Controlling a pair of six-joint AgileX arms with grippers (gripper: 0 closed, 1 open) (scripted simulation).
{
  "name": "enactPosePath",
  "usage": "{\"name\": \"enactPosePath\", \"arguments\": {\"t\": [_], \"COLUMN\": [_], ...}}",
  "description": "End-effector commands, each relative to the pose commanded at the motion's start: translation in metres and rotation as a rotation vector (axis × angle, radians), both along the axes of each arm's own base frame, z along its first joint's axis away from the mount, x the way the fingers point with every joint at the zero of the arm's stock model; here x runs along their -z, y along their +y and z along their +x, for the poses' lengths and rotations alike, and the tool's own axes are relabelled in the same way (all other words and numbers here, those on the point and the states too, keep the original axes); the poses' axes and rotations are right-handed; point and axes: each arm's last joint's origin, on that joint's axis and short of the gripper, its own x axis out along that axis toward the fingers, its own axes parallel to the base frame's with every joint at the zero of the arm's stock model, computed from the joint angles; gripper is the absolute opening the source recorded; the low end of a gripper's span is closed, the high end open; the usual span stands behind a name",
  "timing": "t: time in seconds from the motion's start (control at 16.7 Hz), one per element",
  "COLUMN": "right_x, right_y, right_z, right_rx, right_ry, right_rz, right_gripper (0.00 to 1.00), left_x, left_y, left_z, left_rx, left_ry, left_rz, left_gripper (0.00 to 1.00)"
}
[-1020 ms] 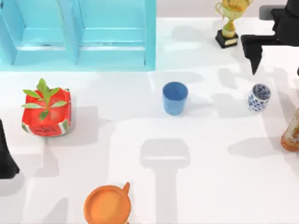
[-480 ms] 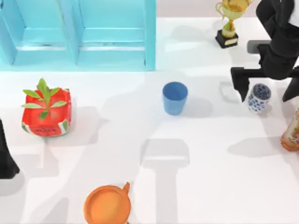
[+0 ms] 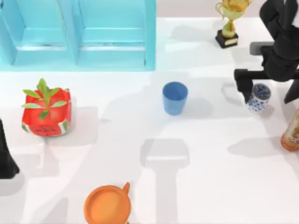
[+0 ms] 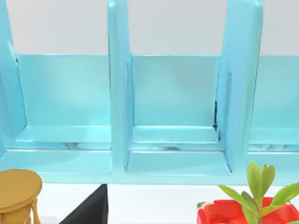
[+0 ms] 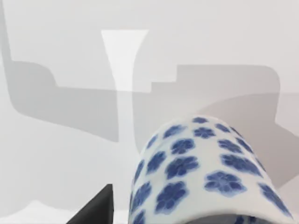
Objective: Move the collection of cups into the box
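Top view: my right end effector is spread around the white patterned cup at the counter's right; the blue cup stands mid-counter, and my left arm sits parked at the left edge.

Right wrist view: the white patterned cup looks rigid, glazed, probably slippery and brittle. Grip its wall mid-height, gently.
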Motion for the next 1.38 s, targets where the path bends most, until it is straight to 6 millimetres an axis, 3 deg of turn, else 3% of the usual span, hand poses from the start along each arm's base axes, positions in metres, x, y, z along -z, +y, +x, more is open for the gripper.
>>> {"name": "enactPosePath", "arguments": {"t": [0.66, 1.38], "right_x": [0.0, -0.0031], "right_y": [0.0, 0.0045], "right_z": [0.0, -0.0008], "right_rx": [0.0, -0.003], "right_ry": [0.0, 0.008], "right_rz": [0.0, 0.002], "right_gripper": [0.02, 0.0], "left_x": [0.0, 0.0], "left_y": [0.0, 0.0], "left_z": [0.0, 0.0], "left_rx": [0.0, 0.0], "left_ry": [0.0, 0.0], "left_rz": [0.0, 0.0], "left_gripper": [1.0, 1.0]}}
